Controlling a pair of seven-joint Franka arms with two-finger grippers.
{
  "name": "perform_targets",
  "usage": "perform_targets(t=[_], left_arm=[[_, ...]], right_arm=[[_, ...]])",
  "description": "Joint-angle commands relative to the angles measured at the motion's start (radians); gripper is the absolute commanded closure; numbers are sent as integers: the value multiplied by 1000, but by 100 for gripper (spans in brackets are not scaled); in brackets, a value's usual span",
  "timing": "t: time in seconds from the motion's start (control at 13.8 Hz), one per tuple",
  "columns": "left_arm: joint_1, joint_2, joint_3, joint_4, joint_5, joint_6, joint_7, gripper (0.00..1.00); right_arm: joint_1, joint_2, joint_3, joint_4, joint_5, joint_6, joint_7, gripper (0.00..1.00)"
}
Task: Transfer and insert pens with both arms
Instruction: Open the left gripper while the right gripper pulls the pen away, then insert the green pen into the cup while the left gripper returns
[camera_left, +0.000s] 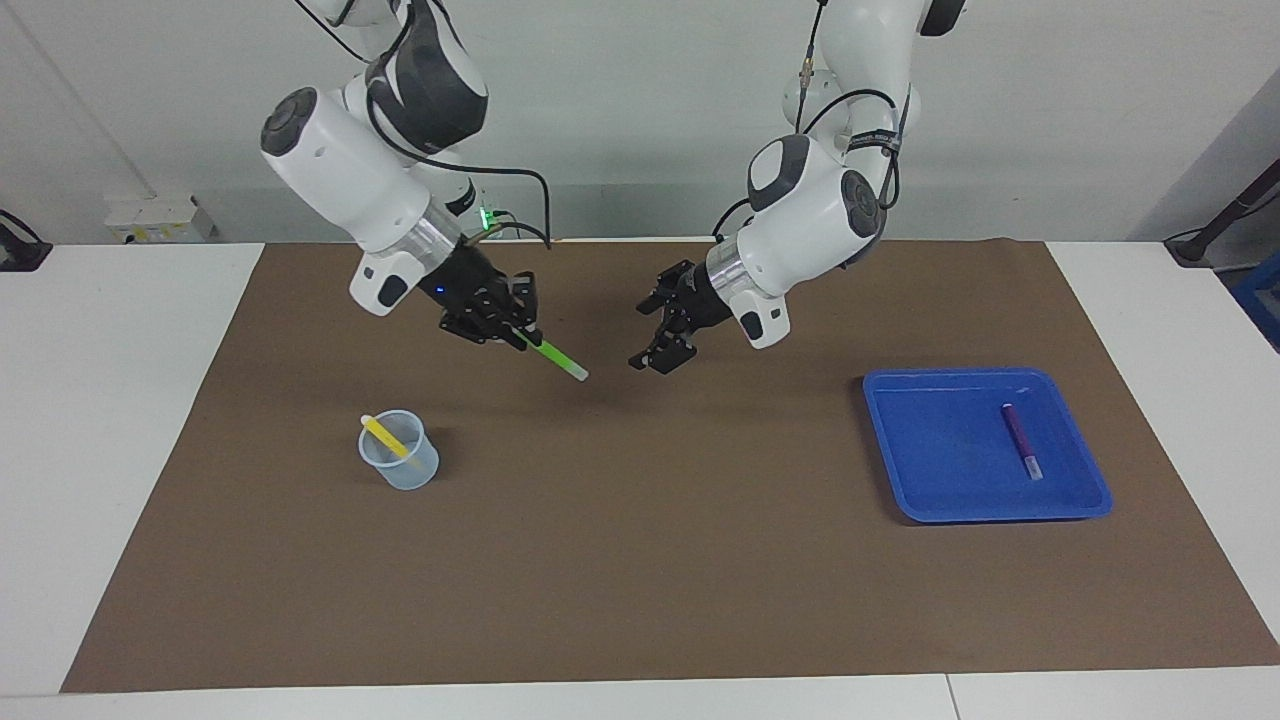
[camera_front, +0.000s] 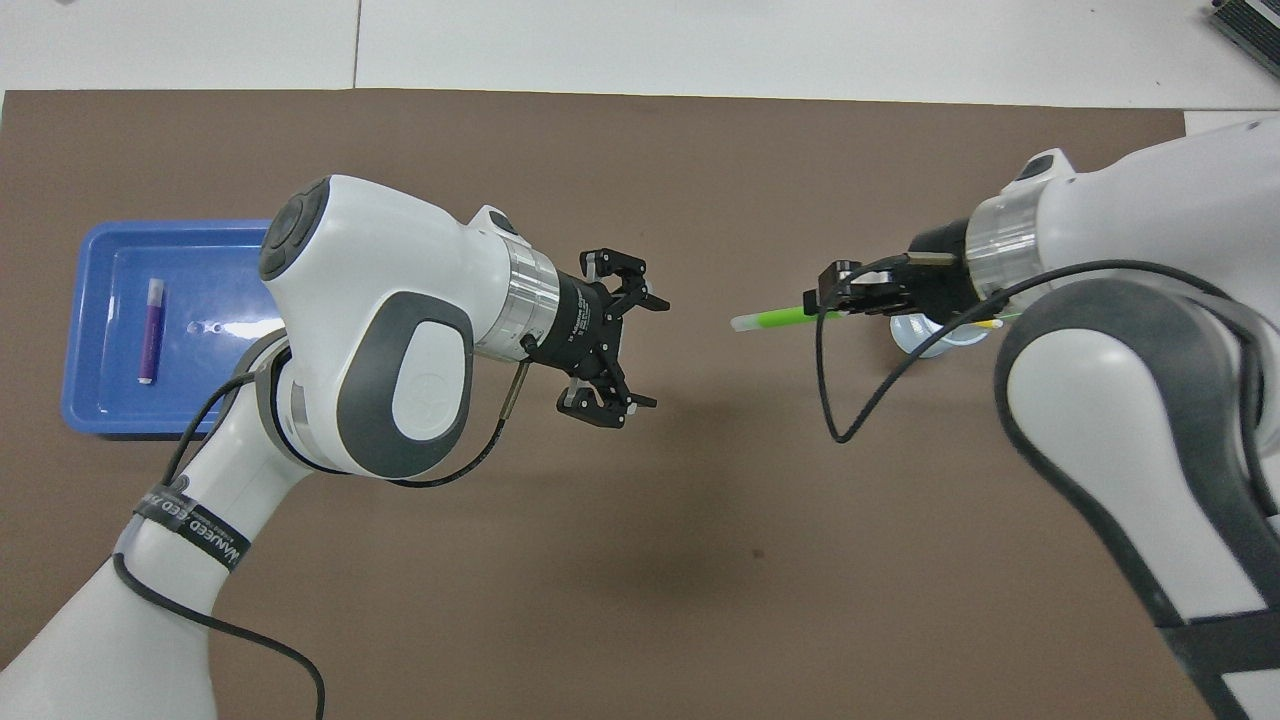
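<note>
Green marker pen (camera_left: 552, 356) sits clamped in the right gripper (camera_left: 520, 336), slanting down toward frame centre with its pale tip free, over the brown mat (camera_left: 640, 560) left of centre in the facing view. Its fingertips are pinched tight on the pen's upper end. Just right of centre the left gripper (camera_left: 665, 340) hangs over the mat with jaws spread wide, holding nothing. At lower left, the yellow pen (camera_left: 384, 434) leans inside the clear cup (camera_left: 400, 466). At right, the purple pen (camera_left: 1021, 440) lies in the blue tray (camera_left: 930, 500).
</note>
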Motion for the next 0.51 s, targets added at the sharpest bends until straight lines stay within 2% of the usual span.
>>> perform_targets(t=[0.0,0.15,0.29,0.44], left_arm=[[0,-51,12,-64,53,-25,101,0],[9,-71,10,-102,182,-38,155,0],[11,-83,12,-115,338,-121,262,0],[28,-89,12,-113,446,-179,357,0]], right_arm=[[-118,-8,8,12,-64,-56,-215,100],[-148,-10,8,12,-174,-53,-303,100],[-149,-13,9,15,-288,-38,-324,100],[-149,-13,9,18,-342,-25,-323,100]])
